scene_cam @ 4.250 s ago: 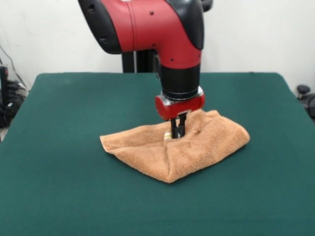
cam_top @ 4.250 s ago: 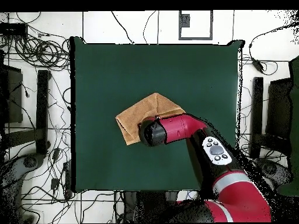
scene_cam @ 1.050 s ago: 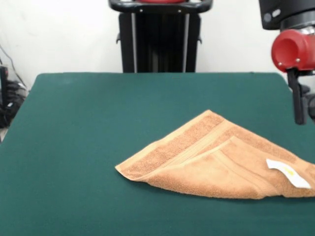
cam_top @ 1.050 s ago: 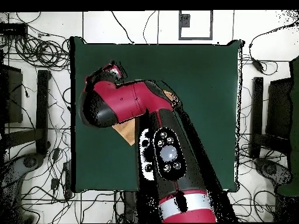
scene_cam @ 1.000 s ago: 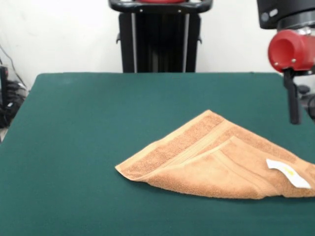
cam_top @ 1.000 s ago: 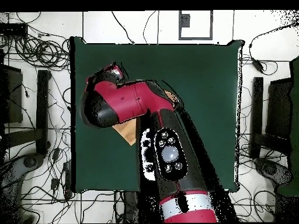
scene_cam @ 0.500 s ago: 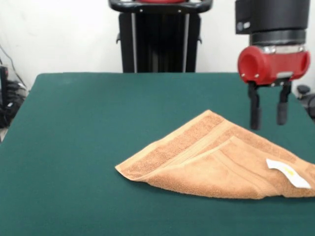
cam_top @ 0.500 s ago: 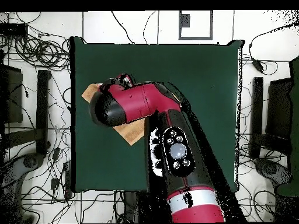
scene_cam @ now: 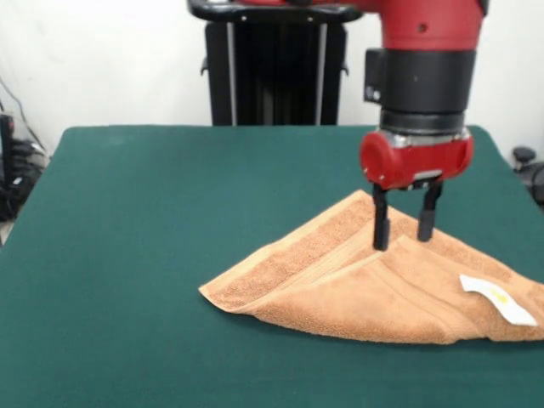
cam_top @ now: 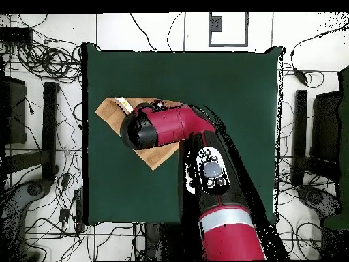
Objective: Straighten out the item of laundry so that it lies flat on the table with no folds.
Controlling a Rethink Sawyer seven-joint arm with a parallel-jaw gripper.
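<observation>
The orange-tan towel [scene_cam: 374, 280] lies on the dark green table [scene_cam: 136, 221] at the right of the front view, folded over on itself into a triangle, with stripe bands along the fold and its white tag [scene_cam: 497, 299] showing near the right edge. My gripper [scene_cam: 403, 231] is open, with its fingertips well above the towel's upper layer near the peak. In the overhead view the towel [cam_top: 158, 156] lies at the table's left side, mostly hidden under my arm [cam_top: 163, 126].
The black pedestal [scene_cam: 276, 68] stands at the table's far side. The towel's right end reaches the table's right edge in the front view. Cables and stands surround the table [cam_top: 232, 89] in the overhead view.
My gripper has come in from high at the right edge and down over the towel's peak. The towel itself has not moved in the last second; earlier it was dragged rightward and spread out.
</observation>
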